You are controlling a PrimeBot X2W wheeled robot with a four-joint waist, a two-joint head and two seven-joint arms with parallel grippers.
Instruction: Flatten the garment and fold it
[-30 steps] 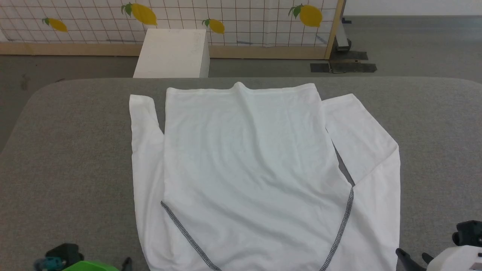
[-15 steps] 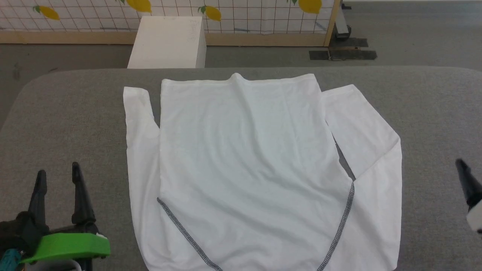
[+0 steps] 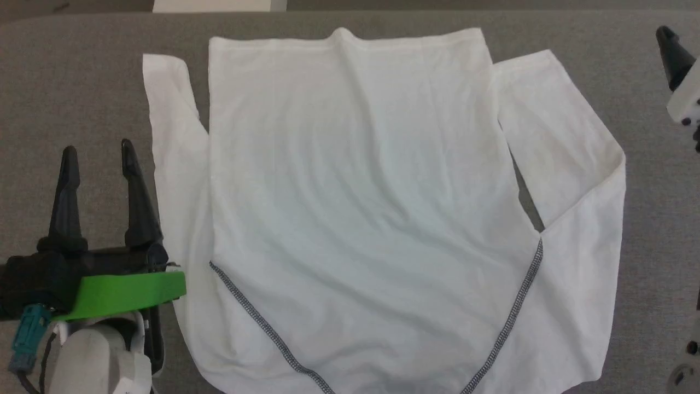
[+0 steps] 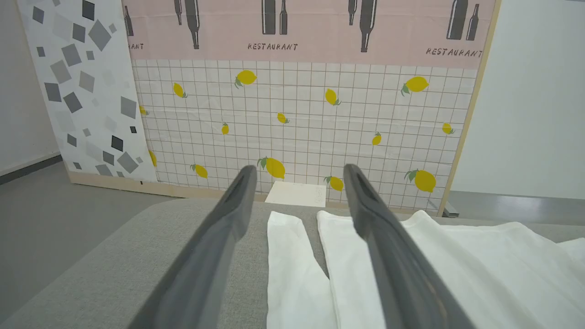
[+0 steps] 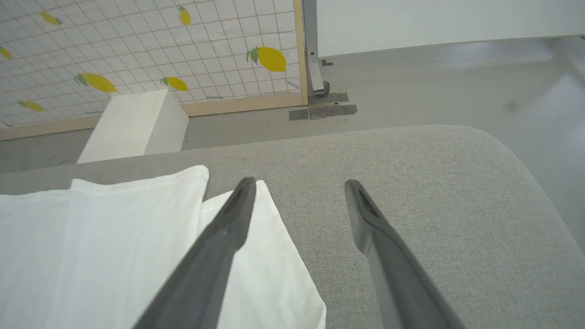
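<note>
From the head: white long-sleeved shirt (image 3: 361,191) spread nearly flat on the grey padded surface (image 3: 82,82), zigzag-stitched seams nearest the robot, right-hand sleeve (image 3: 563,137) doubled back on itself, left gripper (image 3: 98,148) just beside the straight left-hand sleeve (image 3: 169,164) with fingers apart and empty. From the left wrist: those fingers spread wide above the surface, left-hand sleeve lying between them, white box (image 4: 297,194) past the far edge. From the right wrist: right gripper (image 5: 299,183) with fingers parted, holding nothing, one over the right-hand sleeve's edge, the other over bare surface.

White garment (image 3: 355,180), dark grey zigzag seams; grey table (image 3: 82,82); lemon-print grid panel (image 4: 311,128).
</note>
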